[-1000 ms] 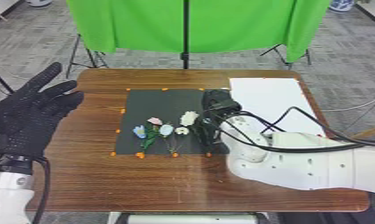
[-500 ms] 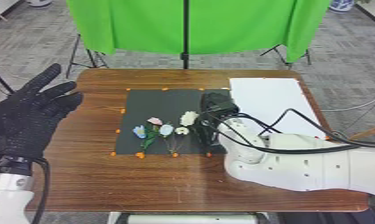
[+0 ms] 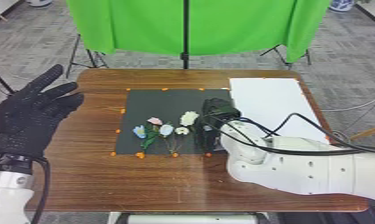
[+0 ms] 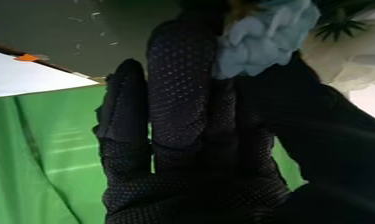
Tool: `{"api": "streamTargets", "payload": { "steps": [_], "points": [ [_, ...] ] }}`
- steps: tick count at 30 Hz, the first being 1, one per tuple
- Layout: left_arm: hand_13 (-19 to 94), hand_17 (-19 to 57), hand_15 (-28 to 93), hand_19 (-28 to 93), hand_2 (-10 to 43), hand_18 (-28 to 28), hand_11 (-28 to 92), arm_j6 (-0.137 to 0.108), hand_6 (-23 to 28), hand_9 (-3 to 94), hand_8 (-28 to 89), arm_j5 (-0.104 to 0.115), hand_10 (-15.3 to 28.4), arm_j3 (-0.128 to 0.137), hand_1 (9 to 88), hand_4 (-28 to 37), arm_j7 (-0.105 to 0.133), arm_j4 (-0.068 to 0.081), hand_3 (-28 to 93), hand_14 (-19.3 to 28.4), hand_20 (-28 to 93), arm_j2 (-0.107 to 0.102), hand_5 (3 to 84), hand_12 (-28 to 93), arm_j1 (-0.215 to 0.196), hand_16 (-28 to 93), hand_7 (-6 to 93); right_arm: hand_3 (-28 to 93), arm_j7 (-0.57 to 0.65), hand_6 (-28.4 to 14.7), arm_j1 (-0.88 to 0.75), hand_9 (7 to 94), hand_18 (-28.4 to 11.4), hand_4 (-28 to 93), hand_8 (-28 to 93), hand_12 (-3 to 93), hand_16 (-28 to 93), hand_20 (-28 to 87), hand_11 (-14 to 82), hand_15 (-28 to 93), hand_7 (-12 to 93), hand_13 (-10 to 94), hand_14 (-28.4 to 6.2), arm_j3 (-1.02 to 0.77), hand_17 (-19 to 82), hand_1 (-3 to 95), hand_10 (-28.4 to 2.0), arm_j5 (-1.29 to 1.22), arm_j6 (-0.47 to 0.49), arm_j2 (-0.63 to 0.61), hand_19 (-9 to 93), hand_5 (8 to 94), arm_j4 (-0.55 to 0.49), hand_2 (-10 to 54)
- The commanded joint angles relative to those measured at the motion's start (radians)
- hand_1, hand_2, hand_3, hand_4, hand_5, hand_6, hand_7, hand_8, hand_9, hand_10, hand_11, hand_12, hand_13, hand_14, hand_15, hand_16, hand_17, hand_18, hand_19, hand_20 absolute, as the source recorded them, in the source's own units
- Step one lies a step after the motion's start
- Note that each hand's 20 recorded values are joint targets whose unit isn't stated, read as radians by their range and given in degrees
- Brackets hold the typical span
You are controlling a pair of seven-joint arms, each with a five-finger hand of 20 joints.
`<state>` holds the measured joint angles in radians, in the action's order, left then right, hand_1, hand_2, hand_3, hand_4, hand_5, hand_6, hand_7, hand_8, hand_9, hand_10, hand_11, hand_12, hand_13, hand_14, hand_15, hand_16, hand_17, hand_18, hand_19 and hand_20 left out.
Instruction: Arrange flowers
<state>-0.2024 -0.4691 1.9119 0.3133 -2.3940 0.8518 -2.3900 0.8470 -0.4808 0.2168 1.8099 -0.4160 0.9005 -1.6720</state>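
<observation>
My right hand (image 3: 217, 117) is low over the right side of the dark mat (image 3: 161, 102), just beside a large white flower (image 3: 189, 118). Farther left on the mat lie a pink flower (image 3: 155, 121), a blue flower (image 3: 139, 132), a pale blue one (image 3: 167, 130) and a small white one (image 3: 182, 131). In the right wrist view, the thumb of my right hand (image 4: 197, 135) closes toward its fingers at a blue-grey flower (image 4: 265, 40); its stem is mostly hidden. White petals (image 4: 357, 72) appear beyond the thumb. My left hand (image 3: 28, 117) is raised over the table's left edge, fingers slightly apart.
A white sheet (image 3: 270, 102) lies right of the mat on the brown table (image 3: 166, 185), partly under the right arm and its black cables. Orange markers line the mat's edges. A green cloth (image 3: 246, 25) hangs behind the table.
My right hand has shifted a little toward the robot along the mat's right side. The left hand and the flowers on the mat have hardly changed place.
</observation>
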Motion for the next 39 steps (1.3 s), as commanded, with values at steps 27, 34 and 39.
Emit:
{"api": "streamTargets", "payload": {
  "steps": [27, 34, 39],
  "points": [
    [27, -5.1, 62, 62, 6.7, 26.3, 32, -0.014, 9.0, 34.3, -10, -0.006, 21.5, 0.005, 23.6, -22.0, -0.002, -0.005, 79, 28.4, 27, 0.026, 34.8, 13, -0.038, -12, 15.9, 79, 0.041, -2.4, 0.077, 71.2, -17.9, -27, -15, 16.0, 17, 21, 27.5, 68, 26, 76, -5.4, 0.041, 45, 35.1, -13.6, 0.086, -0.082, -0.017, 93, 66.0, -0.044, -9.5],
    [27, -5.1, 62, 62, 6.8, 26.3, 32, -0.023, 9.0, 34.3, -10, -0.004, 21.5, -0.001, 23.5, -22.0, 0.004, -0.007, 79, 28.4, 27, 0.033, 34.8, 13, -0.045, -12, 15.9, 79, 0.032, -2.5, 0.036, 71.2, -18.0, -26, -15, 16.0, 17, 22, 27.5, 68, 26, 76, -5.6, -0.058, 45, 34.5, -13.7, 0.083, -0.093, -0.076, 93, 66.0, -0.101, -9.5],
    [27, -5.1, 62, 62, 6.8, 26.3, 32, -0.033, 9.0, 34.3, -10, -0.002, 21.5, -0.001, 23.5, -22.0, 0.012, -0.008, 78, 28.4, 27, 0.041, 34.8, 13, -0.065, -12, 15.9, 78, -0.092, -3.5, -0.170, 69.2, -18.4, -25, -15, 15.9, 17, 19, 26.4, 68, 23, 73, -6.8, -0.372, 43, 30.9, -14.6, -0.097, -0.064, -0.197, 93, 64.5, -0.227, -6.9]
  ]
}}
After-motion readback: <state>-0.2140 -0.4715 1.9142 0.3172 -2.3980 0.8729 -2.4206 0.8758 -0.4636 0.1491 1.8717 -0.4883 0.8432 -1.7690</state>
